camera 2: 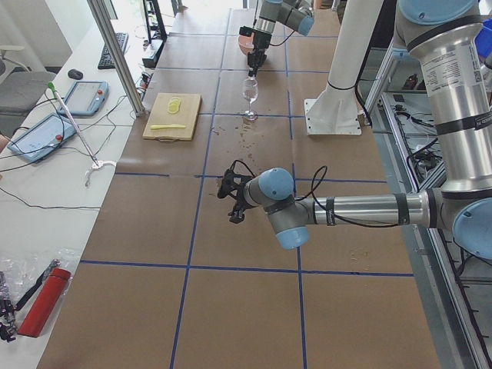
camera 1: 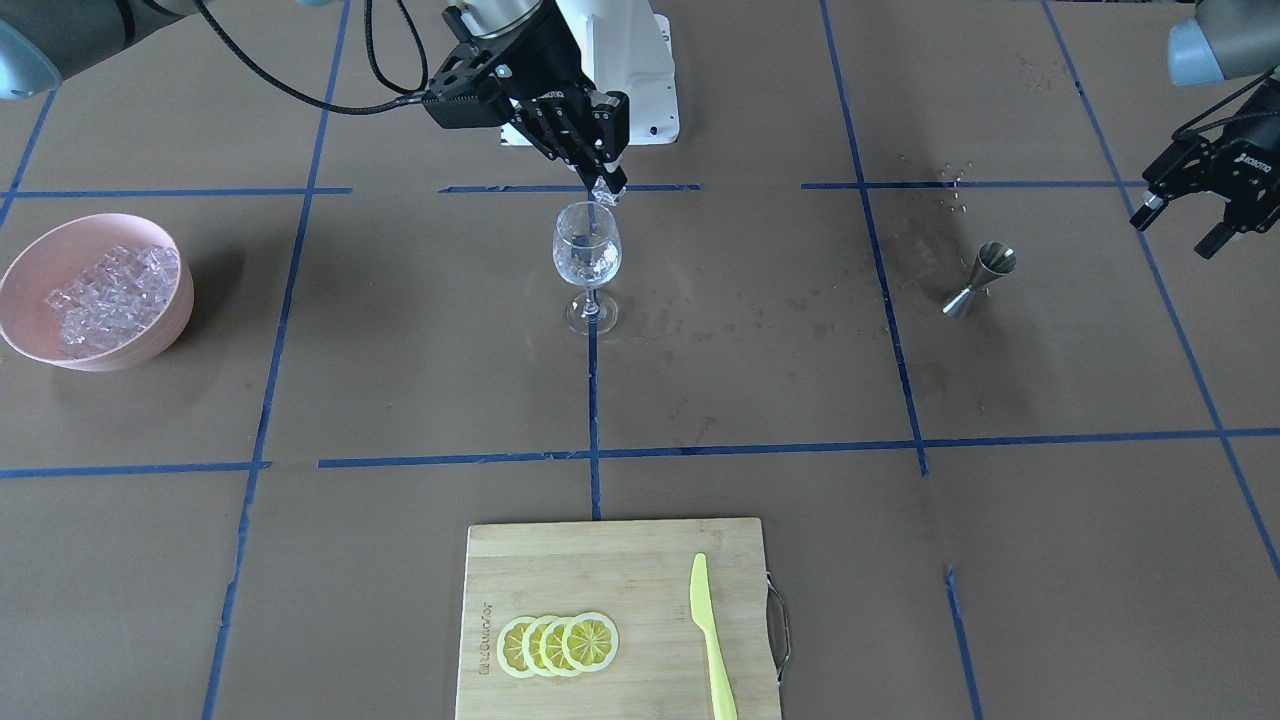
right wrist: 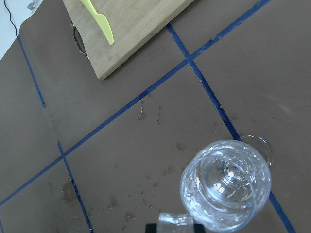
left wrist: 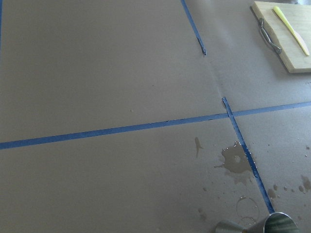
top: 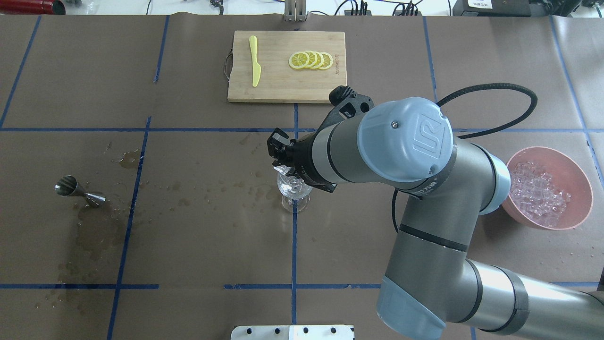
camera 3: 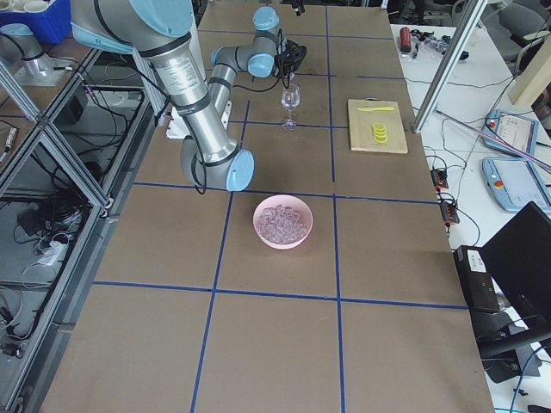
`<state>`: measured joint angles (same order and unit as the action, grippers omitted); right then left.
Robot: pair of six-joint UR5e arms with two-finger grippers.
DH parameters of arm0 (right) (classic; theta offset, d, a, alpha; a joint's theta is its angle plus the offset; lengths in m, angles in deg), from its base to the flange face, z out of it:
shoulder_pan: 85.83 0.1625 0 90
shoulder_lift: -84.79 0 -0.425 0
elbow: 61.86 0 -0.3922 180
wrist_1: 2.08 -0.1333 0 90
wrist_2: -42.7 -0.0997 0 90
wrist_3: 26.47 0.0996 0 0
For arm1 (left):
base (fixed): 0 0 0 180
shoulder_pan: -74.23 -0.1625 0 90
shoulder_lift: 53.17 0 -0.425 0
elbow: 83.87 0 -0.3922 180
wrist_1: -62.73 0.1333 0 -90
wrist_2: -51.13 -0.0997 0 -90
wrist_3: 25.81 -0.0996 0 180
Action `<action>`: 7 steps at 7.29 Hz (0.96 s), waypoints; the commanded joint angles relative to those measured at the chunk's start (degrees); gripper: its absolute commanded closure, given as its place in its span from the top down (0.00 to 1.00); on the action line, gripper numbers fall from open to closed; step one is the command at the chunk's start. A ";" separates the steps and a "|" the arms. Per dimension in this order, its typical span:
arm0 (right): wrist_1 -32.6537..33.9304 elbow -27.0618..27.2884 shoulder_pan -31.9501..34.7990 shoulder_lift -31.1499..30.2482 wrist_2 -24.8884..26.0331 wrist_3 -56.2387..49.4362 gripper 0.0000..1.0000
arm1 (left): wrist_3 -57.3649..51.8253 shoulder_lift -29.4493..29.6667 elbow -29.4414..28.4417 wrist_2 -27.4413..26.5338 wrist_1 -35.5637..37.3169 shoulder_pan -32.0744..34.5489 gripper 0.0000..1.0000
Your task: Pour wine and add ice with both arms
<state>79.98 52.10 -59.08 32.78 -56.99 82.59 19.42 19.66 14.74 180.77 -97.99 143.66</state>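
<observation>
A clear stemmed glass (camera 1: 587, 250) stands at the table's middle, also in the overhead view (top: 293, 188) and the right wrist view (right wrist: 226, 182), with clear pieces inside. My right gripper (camera 1: 607, 188) is shut on an ice cube (camera 1: 606, 194) just above the glass rim; the cube also shows in the overhead view (top: 283, 168) and the right wrist view (right wrist: 174, 220). More ice (camera 1: 115, 290) fills a pink bowl (camera 1: 170, 330). My left gripper (camera 1: 1185, 225) is open and empty, off to the side beside a steel jigger (camera 1: 980, 278). Wine shows only as dark wet marks (camera 1: 900, 260) on the paper.
A wooden cutting board (camera 1: 600, 560) at the operators' edge carries lemon slices (camera 1: 557, 643) and a yellow knife (camera 1: 710, 635). The white pedestal (camera 1: 640, 70) stands behind the glass. The right arm's elbow (top: 406, 141) hangs between the glass and the bowl (top: 578, 208).
</observation>
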 commanded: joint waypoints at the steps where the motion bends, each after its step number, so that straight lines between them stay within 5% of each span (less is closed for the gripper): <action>1: 0.03 0.12 -0.04 -1.51 -0.07 -0.16 0.00 | -0.05 -0.06 0.09 0.00 -0.03 0.00 1.00; 2: 0.03 0.12 -0.04 -1.95 -0.15 -0.16 0.00 | 0.04 -0.06 0.09 0.00 -0.03 0.00 1.00; 3: 0.03 0.12 -0.04 -2.05 -0.15 -0.07 0.36 | -0.05 -0.06 0.00 0.00 -0.38 0.00 1.00; 4: 0.12 -0.05 -0.04 -1.87 -0.07 -0.07 0.49 | -0.05 -0.06 0.08 0.00 -0.38 0.00 1.00; 7: 1.44 0.56 0.14 -1.69 -0.42 -0.16 0.64 | -0.05 -0.06 0.00 0.00 -0.47 0.00 1.00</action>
<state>80.97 52.29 -59.07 31.06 -57.24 82.46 19.37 19.60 14.79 180.77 -98.39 143.66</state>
